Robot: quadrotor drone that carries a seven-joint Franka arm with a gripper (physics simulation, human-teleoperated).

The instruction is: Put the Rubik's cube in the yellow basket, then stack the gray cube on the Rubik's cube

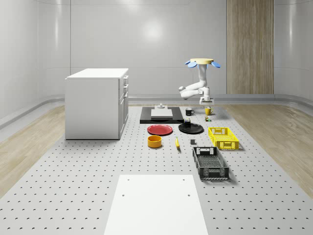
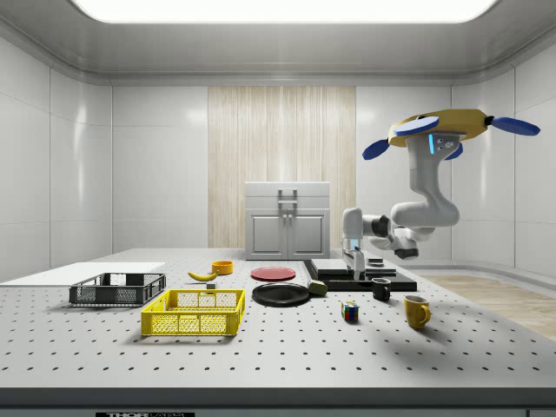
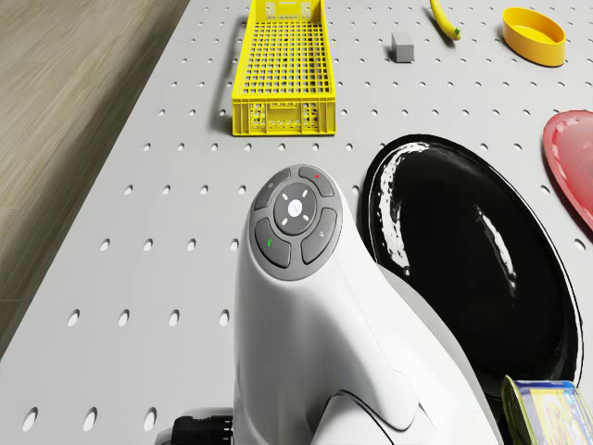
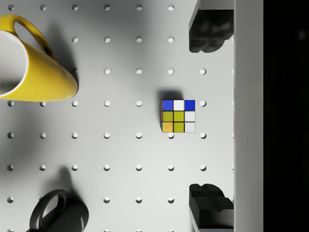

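The Rubik's cube sits on the perforated table between a yellow mug and a black mug. My gripper hangs open straight above it, one dark finger on either side, not touching it. In the side view the gripper is well above the cube. The drone hovers over the table's far right part. The yellow basket stands empty nearer the front, seen from the drone as. The small gray cube lies on the table beside the basket.
A black plate and a red plate lie left of the Rubik's cube. Near the gray cube are an orange bowl, a banana and a black basket. A white cabinet stands at the left.
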